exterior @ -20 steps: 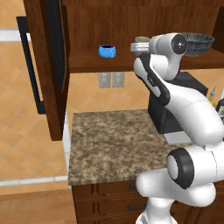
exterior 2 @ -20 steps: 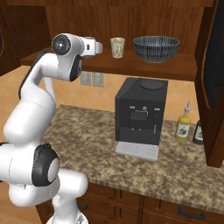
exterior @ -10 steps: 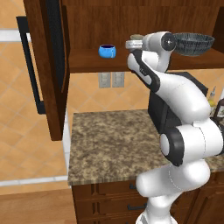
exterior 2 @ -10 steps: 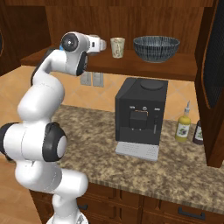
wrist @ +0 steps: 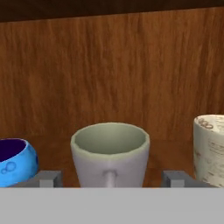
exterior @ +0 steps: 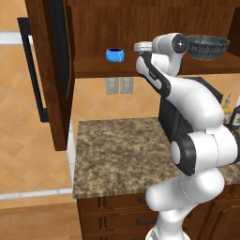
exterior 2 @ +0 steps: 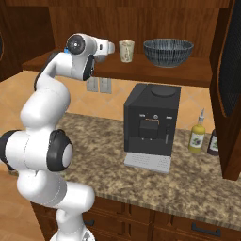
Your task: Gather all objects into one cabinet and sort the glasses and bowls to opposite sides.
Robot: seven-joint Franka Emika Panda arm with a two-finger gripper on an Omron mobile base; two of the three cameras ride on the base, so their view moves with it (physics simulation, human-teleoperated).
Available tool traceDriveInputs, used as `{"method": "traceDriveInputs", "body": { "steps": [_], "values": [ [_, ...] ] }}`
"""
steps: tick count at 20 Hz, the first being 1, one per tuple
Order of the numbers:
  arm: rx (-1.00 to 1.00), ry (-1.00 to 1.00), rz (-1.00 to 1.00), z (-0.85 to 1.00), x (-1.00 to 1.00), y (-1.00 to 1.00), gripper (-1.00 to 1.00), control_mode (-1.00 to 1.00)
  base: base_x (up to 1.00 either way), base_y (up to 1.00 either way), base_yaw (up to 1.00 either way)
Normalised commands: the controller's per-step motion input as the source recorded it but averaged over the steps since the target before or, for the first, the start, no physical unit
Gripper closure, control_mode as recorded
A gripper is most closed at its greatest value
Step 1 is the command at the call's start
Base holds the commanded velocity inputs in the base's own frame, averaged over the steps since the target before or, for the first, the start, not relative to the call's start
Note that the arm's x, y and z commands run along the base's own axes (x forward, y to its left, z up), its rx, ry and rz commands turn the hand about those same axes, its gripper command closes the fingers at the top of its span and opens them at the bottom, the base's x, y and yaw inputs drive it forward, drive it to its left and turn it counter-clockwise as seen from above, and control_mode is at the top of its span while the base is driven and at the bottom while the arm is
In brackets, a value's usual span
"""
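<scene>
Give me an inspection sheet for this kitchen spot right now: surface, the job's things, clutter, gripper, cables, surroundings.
Surface: speckled granite counter.
Job's things: blue cup, grey mug, cream mug and patterned bowl all upright on the cabinet shelf; bowl at the right end.
Clutter: black coffee machine, yellow bottle, dark bottle.
Gripper: gripper open, fingertips either side of the grey mug.
Cables: nothing seen.
Surroundings: open cabinet door, wall outlets, drawers.
</scene>
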Motion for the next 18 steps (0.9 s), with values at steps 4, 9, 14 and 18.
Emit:
{"method": "traceDriveInputs", "body": {
  "steps": [4, 9, 14, 18],
  "values": [
    [0.00, -0.06, 0.00, 0.00, -0.77, -0.19, -1.00, -1.00, 0.00, 0.00, 0.00],
    [0.00, -0.18, -0.01, 0.00, -1.00, -0.33, -1.00, -1.00, 0.00, 0.00, 0.00],
    [0.03, -0.22, 0.00, 0.00, -1.00, -0.29, -1.00, -1.00, 0.00, 0.00, 0.00],
    [0.07, -0.18, 0.00, 0.00, -1.00, -0.07, -1.00, -1.00, 0.00, 0.00, 0.00]
  ]
}}
